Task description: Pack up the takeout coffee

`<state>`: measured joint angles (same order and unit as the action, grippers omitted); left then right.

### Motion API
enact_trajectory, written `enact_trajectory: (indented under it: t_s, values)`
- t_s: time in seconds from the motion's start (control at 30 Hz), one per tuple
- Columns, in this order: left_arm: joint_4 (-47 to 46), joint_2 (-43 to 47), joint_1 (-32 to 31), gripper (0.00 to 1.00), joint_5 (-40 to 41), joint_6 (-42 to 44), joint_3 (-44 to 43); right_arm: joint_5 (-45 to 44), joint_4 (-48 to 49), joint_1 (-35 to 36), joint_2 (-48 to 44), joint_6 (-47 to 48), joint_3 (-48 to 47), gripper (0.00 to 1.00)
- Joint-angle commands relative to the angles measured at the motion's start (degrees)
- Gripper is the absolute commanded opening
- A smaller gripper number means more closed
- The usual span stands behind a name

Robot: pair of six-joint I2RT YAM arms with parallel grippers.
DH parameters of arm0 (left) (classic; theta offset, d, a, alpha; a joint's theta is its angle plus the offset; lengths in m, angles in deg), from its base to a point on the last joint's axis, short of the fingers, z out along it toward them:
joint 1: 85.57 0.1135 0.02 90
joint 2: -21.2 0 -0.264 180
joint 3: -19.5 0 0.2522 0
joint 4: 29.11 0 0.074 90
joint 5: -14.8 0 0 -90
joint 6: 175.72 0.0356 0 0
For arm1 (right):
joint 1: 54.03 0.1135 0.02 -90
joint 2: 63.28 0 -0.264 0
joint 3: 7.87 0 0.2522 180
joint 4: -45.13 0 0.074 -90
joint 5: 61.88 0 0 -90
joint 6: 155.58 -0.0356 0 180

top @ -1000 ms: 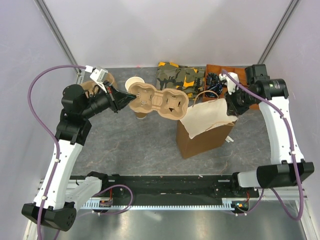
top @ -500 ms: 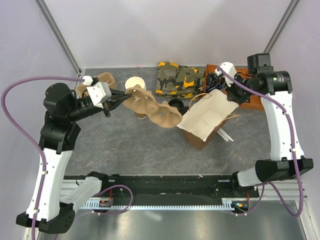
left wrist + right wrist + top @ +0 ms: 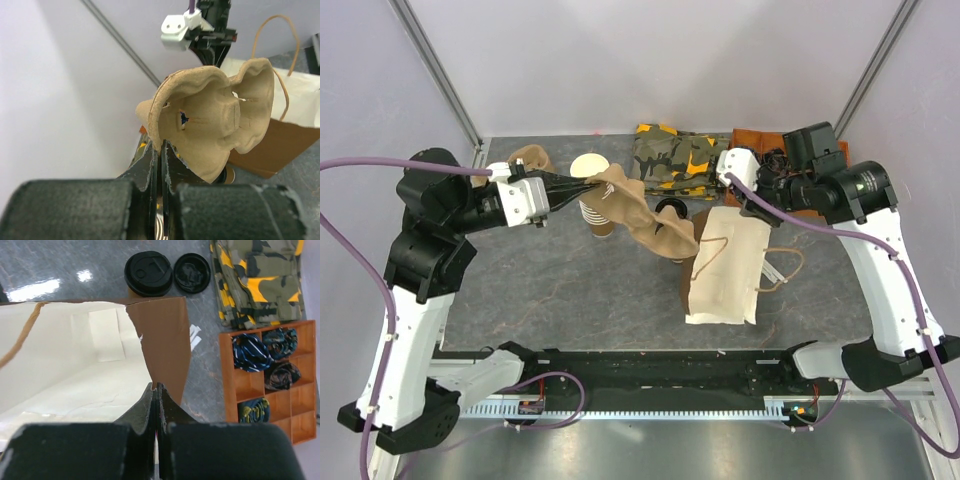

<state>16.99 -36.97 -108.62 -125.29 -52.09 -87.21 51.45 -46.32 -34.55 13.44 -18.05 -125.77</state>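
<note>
The takeout coffee [image 3: 148,273], a brown cup with a black lid, stands on the table just beyond the bag's mouth. In the top view it is mostly hidden behind the carrier. My left gripper [image 3: 582,183] is shut on the rim of a tan pulp cup carrier [image 3: 645,215] and holds it tilted in the air. The pinch shows in the left wrist view [image 3: 161,145]. My right gripper [image 3: 718,205] is shut on the torn brown edge of the paper bag [image 3: 725,270], which lies tipped on the table. The right wrist view [image 3: 157,387] shows its white inside [image 3: 75,365].
A loose black lid [image 3: 191,272] lies beside the coffee. A stack of lidless paper cups [image 3: 590,168] stands behind the carrier. Folded camouflage cloth [image 3: 680,155] and an orange box of rolled ties [image 3: 265,375] sit at the back. Another pulp carrier [image 3: 525,158] lies back left.
The bag has gone from upright to lying tipped toward the near edge as my right gripper moved left. My left gripper has lifted the carrier higher and tilted it on edge.
</note>
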Motion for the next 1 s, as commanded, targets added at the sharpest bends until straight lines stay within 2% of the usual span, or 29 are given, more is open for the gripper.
enact_trajectory:
  t_s: [0.0,0.13,0.27,0.43,0.57,0.7,0.87,0.97]
  values:
    - [3.0,-2.1,-3.6,0.02,1.2,3.7,-6.8,-0.7,-6.0,2.7,1.2,-3.7,0.2,0.00]
    - [5.3,-4.9,-6.6,0.02,6.9,7.1,-10.8,0.5,-6.0,3.5,3.2,-8.9,-3.4,0.00]
    - [5.4,-6.7,-9.2,0.02,11.8,7.7,-12.5,-0.9,-6.0,3.5,2.8,-9.7,-3.4,0.00]
    - [4.3,-6.8,-9.5,0.02,14.9,4.3,-9.7,-5.7,-6.0,3.5,0.5,-8.9,0.2,0.00]
    - [1.0,-5.6,-9.5,0.02,14.9,3.0,-7.0,-6.8,-6.1,3.5,-0.8,-9.1,2.1,0.00]
    - [0.4,-8.6,-9.5,0.02,14.8,1.4,-12.2,-4.4,-5.9,3.5,0.3,-10.0,3.2,0.00]
    - [2.7,-12.9,-11.6,0.02,14.4,4.8,-17.9,-4.8,-4.5,3.5,1.2,-10.2,3.9,0.00]
    - [2.7,-14.2,-11.5,0.02,16.6,1.5,-17.5,-7.2,-3.2,3.1,1.1,-9.7,7.0,0.00]
